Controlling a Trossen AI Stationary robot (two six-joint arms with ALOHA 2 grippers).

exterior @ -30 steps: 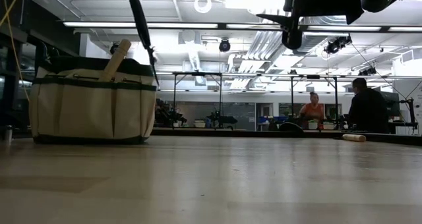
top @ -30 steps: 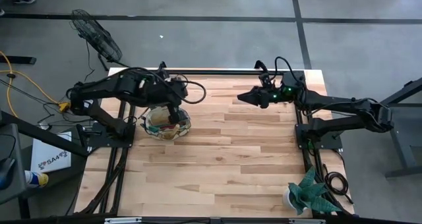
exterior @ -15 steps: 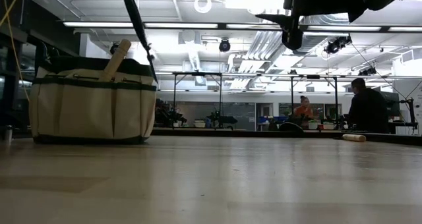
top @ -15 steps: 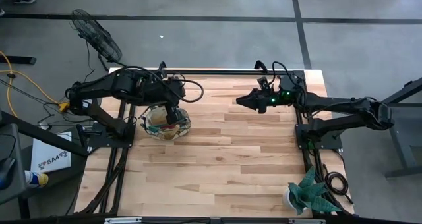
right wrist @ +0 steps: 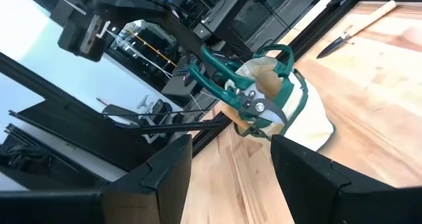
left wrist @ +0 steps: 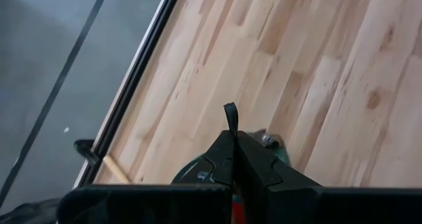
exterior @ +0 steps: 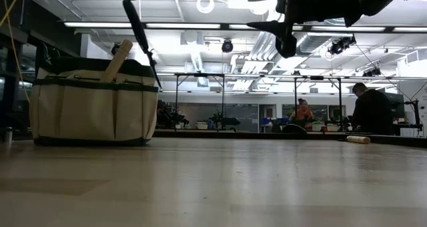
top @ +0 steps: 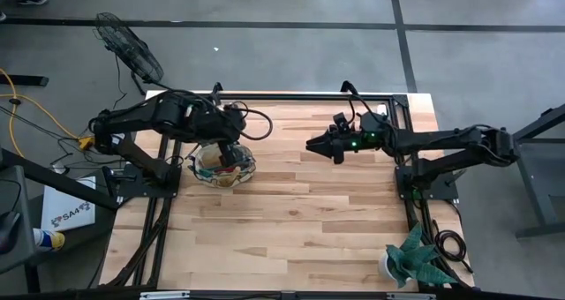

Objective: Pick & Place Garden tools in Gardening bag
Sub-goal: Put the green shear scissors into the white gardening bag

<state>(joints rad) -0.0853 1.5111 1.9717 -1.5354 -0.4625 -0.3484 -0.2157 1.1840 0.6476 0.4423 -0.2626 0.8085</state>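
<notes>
The beige gardening bag [top: 212,169] with green trim stands at the table's far left and also shows in the low view [exterior: 93,110]. A wooden tool handle [exterior: 117,60] sticks up out of it. My left gripper [top: 231,152] is over the bag's right side, shut on the loop of the green-handled pruning shears [right wrist: 245,92]. The shears' blades [right wrist: 271,115] point down at the bag's opening. My right gripper [top: 311,145] is open and empty, in the air to the right of the bag. My left gripper holds the pruning shears by the thin dark loop at the end of their green handles [right wrist: 212,67], with the fingers coming from above. In the left wrist view a dark loop [left wrist: 229,113] sticks out past the shut fingertips. The shears hang tilted below the fingers, with the tip [exterior: 155,77] at about the height of the bag's rim.
A wooden-handled tool with a dark blade [right wrist: 356,28] lies near the table's far edge behind the bag. A white pot with a green spiky plant [top: 410,260] stands at the near right corner. People [exterior: 370,110] sit in the room beyond. Bare wood lies between the arms.
My right gripper has gone toward the table's left edge and a little nearer, closing on the bag. My left gripper stays over the bag. The shears in it have tipped a little, their top end swinging sideways while the tip stays at the rim.
</notes>
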